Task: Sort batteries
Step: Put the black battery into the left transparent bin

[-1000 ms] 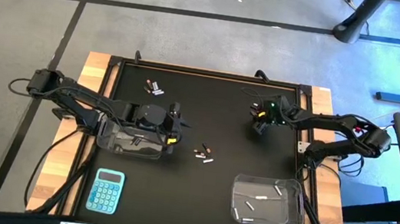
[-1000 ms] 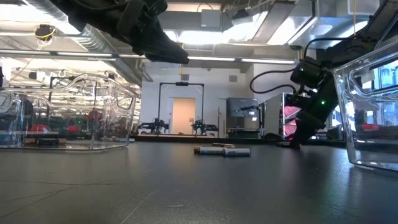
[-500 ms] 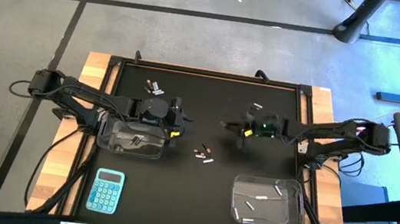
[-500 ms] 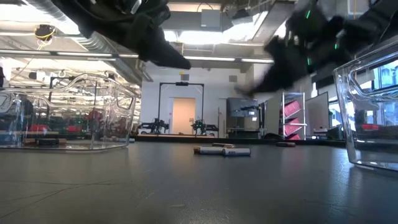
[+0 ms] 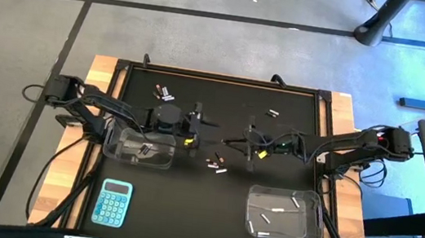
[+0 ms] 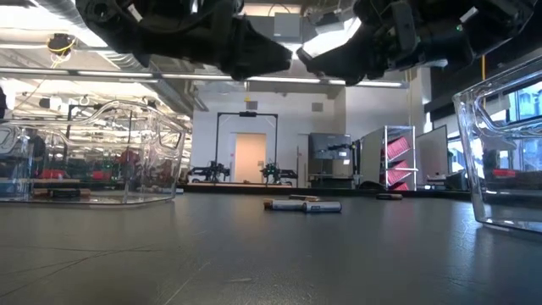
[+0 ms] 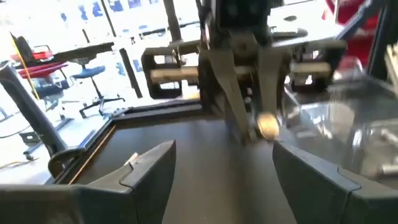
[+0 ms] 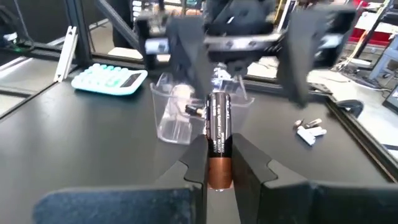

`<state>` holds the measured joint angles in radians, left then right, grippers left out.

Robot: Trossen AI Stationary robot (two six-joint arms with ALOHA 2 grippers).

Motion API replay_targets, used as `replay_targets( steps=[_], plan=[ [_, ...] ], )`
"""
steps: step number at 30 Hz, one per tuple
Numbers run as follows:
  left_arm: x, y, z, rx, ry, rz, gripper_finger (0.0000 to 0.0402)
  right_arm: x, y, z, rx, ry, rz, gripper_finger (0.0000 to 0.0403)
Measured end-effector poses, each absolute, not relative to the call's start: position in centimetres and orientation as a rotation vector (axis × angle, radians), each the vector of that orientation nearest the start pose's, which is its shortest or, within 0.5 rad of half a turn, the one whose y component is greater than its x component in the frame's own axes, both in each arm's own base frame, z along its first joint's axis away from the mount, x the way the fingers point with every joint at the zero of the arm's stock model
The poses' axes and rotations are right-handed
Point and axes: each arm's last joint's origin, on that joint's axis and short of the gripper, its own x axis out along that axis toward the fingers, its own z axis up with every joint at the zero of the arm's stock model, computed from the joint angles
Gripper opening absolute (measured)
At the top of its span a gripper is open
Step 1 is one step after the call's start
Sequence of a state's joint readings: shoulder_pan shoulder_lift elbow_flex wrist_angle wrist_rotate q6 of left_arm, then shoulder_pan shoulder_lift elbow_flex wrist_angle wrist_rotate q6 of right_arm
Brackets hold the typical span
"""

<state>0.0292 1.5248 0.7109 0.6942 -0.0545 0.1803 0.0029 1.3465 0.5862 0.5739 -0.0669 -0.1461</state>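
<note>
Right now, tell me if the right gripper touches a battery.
Touching. The right wrist view shows the right gripper with both fingers pressed against a dark battery.

The table [image 5: 103,72] has a black top with pale wood showing at both sides, and it stands on a grey floor [image 5: 207,36] crossed by dark lines. Level across the table, a bright hall opens behind: ceiling lights [image 6: 271,49], a pale doorway [image 6: 247,158] in a dark frame, and what looks like a shelf rack [image 6: 396,158] with red bins.
</note>
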Motion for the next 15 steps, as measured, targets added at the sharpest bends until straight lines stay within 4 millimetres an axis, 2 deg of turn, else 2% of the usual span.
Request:
replay_targets(
  steps=[8,15],
  plan=[
    [32.0,0.8,22.4,0.101,0.082,0.023,0.0230,27.9,0.2,21.1,-0.143,0.197,0.087,0.0042],
    [33.4,-0.2,21.5,0.137,0.076,-0.011,0.0195,28.0,0.3,21.7,-0.148,0.140,0.110,0.0042]
  ],
)
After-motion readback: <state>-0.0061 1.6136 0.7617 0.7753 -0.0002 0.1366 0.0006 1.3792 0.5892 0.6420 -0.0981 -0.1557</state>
